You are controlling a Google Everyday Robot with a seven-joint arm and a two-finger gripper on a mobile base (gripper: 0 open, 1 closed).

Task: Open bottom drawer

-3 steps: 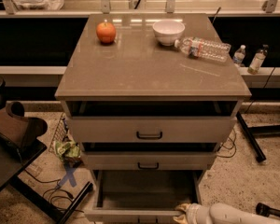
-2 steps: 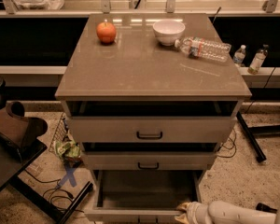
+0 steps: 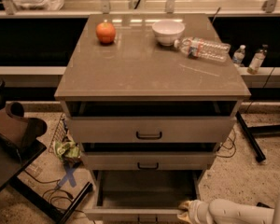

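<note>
The grey-beige cabinet has three drawers. The bottom drawer is pulled far out, and its dark, empty inside shows. Its front panel lies at the lower edge of the view. The top drawer and the middle drawer stand slightly ajar, each with a black bar handle. My gripper is at the right end of the bottom drawer's front edge. Its white arm comes in from the lower right.
An orange fruit, a white bowl and a lying plastic bottle are on the cabinet top. A dark chair stands at left. A green wrapper and cables lie on the floor. A black stand leg is at right.
The gripper and the drawer have hardly moved. A further white part of the arm has come into view at the lower right edge.
</note>
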